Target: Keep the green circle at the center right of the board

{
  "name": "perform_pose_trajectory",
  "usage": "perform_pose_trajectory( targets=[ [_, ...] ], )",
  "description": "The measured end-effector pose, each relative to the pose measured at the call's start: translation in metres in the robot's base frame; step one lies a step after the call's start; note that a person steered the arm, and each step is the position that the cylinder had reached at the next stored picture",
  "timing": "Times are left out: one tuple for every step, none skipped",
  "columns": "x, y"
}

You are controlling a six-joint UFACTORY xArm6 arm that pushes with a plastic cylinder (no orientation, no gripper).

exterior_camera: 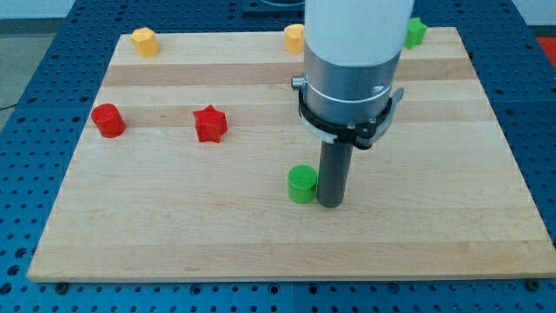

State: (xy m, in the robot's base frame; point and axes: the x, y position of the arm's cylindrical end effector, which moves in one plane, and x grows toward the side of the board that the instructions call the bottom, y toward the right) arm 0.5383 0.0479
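Note:
The green circle [301, 183] is a short green cylinder on the wooden board [174, 235], a little below the board's middle. My tip [330, 204] is the lower end of the dark rod and stands right next to the green circle, on its right side, touching or nearly touching it. The arm's wide white and grey body [352, 61] hangs above the rod and hides part of the board's upper middle.
A red cylinder [109, 120] and a red star [209, 123] lie at the view's left. A yellow block [144, 41] sits at the top left, another yellow block [294, 37] at the top centre, and a second green block [415, 31] at the top right.

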Motion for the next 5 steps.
perform_pose_trajectory(
  targets=[
    [0.038,0.005],
    [0.059,-0.009],
    [0.056,-0.078],
    [0.024,-0.114],
    [-0.006,-0.099]
  ],
)
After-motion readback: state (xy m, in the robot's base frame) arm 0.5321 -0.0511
